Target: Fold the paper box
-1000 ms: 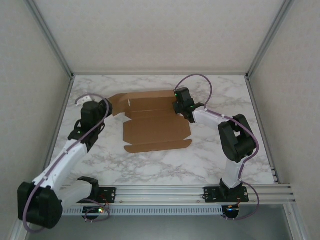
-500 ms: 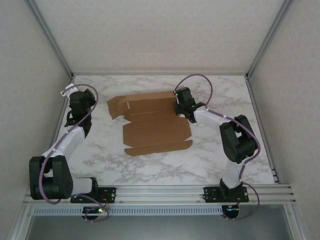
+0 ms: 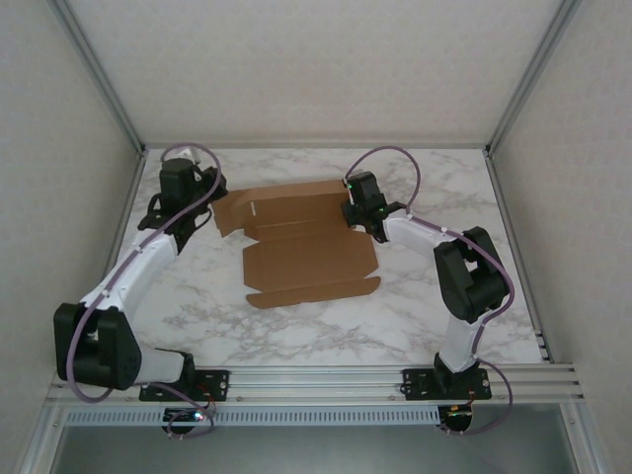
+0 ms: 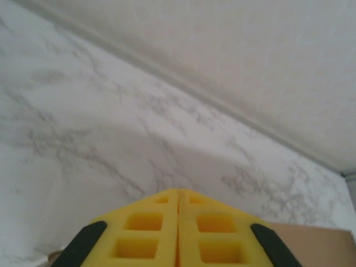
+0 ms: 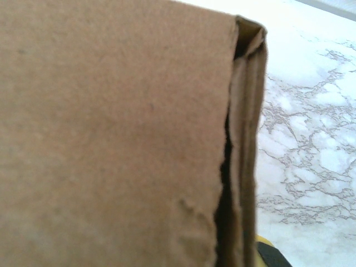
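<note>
Yellow left fingers (image 4: 146, 222): pressed together with nothing between them, above bare marble surface (image 4: 83, 122). A corner of the paper box (image 4: 320, 245) lies just to their right.
Left-side risk: pads this tightly together can only push. If they nudge the loose left flap at an angle, I judge it would buckle off its crease or shove the whole sheet toward the other fingers.
Paper box (image 3: 306, 252): partly folded, lying between the two sets of fingers. The near panel is flat on the surface (image 3: 296, 336), and the far strip seems raised at its right end.
Sheet risk: nothing pins the near panel, so any pull or push on the far strip may drag the sheet across the smooth marble instead of bending it along a crease.
Right fingers (image 3: 349, 219): closed on the right end of the far strip, as best both views show. The cardboard (image 5: 111, 139) sits hard against the wrist camera.
Side flap (image 5: 245, 139): doubled over at the edge, just beyond the pinch, with a dark gap between its layers.
Right-side risk: the hold is a thin edge pinch, so a twist could let the card slip out or let the flap spring open. The board already looks dented near the grip, and more force there may crumple it.
</note>
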### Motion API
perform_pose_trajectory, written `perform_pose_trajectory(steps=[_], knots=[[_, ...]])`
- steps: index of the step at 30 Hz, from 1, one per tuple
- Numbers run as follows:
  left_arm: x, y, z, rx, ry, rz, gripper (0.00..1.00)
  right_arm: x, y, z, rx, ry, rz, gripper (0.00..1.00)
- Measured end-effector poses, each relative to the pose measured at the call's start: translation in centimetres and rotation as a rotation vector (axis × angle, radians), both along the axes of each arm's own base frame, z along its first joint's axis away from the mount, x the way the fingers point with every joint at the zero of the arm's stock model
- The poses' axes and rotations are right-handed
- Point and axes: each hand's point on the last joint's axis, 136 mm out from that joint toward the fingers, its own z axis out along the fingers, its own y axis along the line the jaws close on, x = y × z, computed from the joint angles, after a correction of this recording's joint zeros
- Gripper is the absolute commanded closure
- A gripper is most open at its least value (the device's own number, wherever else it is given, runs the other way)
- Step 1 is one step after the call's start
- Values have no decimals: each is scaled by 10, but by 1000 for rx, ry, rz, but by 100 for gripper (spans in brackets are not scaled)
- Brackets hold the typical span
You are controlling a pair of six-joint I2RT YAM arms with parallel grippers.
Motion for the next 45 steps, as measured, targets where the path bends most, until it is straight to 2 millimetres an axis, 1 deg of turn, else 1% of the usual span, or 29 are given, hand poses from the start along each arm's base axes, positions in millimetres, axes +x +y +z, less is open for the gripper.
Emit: perform_pose_trajectory(steps=[2,4,7,10,15,18,24,26,31,36,38,43,45], knots=[[0,-5,-25,-15,66,-17,95,0,0,0,0,0,0,100],[-2,-7,-44,-24,117,-26,96,0,0,0,0,0,0,100],[-3,-12,-65,-42,169,-37,97,0,0,0,0,0,0,100],[-4,-19,-76,-49,193,-54,97,0,0,0,0,0,0,100],[-8,-33,-87,-64,215,-81,95,0,0,0,0,0,0,100],[-5,-37,-91,-78,216,-87,95,0,0,0,0,0,0,100],[-2,-52,-108,-89,246,-109,95,0,0,0,0,0,0,100],[-2,-55,-111,-88,252,-114,95,0,0,0,0,0,0,100],[3,-53,-99,-76,226,-115,95,0,-1,0,-5,-1,-4,100],[-2,-38,-85,-30,209,-95,95,0,-1,0,-8,-1,-7,100],[-5,-30,-74,0,188,-84,96,0,-1,0,-9,-2,-7,100],[-12,-14,-33,70,80,-50,99,0,-2,0,-15,-1,-11,100],[-12,-7,-19,84,41,-26,100,0,-2,0,-15,-1,-11,100]])
